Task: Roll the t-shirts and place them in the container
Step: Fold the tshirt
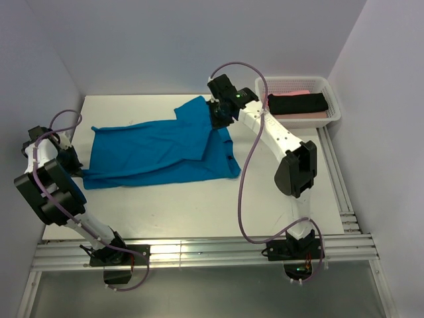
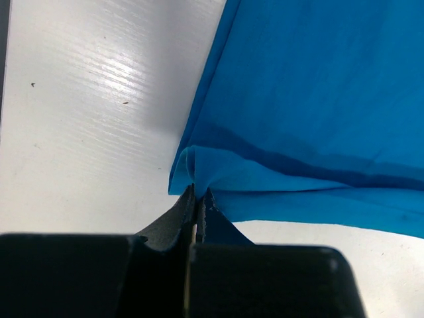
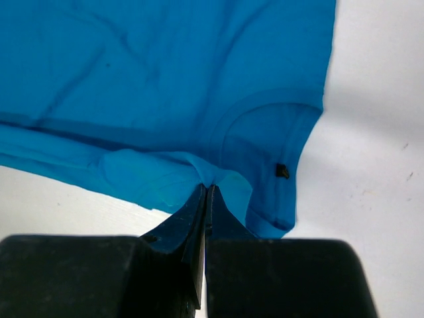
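Bright blue cloth t-shirt (image 1: 159, 149) spread flat mid-frame on white table (image 1: 185, 212), left fingers (image 2: 192, 204) pinching its lower left corner, right fingers (image 3: 202, 199) pinching its upper right edge, black t-shirt (image 1: 298, 103) and pink t-shirt (image 1: 313, 114) in white mesh basket (image 1: 295, 80), upper right

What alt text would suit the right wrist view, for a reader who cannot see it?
The right fingers, shut, pinch a fold at the near edge of a blue t-shirt lying on a white table. Right of the pinch, a curved seam carries a small dark tag.
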You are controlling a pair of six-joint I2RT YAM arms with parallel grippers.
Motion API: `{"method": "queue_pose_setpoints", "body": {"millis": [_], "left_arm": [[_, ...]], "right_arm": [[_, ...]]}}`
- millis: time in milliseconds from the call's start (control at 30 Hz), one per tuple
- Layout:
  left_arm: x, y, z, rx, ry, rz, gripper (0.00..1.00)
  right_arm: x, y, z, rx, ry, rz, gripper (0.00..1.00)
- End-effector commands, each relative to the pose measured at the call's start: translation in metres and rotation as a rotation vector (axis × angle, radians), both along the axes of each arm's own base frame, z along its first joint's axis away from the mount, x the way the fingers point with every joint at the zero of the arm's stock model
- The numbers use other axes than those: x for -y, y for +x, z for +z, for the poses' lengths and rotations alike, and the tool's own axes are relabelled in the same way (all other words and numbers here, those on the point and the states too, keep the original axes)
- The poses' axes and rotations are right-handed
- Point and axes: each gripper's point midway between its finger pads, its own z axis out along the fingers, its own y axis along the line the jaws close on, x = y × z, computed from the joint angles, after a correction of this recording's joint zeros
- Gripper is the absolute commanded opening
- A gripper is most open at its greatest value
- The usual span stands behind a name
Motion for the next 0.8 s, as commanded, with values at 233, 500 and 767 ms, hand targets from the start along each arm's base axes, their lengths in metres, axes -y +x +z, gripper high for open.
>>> {"method": "queue_pose_setpoints", "body": {"millis": [233,500,767], "left_arm": [[-0.001,0.014,0.004,0.032,0.009,-0.016,0.01],[-0.003,0.021,0.017,0.074,0.063,-0.035,0.71],[0.006,0.019,0.055,0.200,0.130,-0.129,0.87]], "right_arm": [[-0.007,0.031,0.028,0.107,0.015,0.003,0.00],[-0.011,0.048,0.026,0.132,0.071,-0.031,0.60],[0.002,0.006,0.017,0.094,0.132,-0.041,0.71]]}}
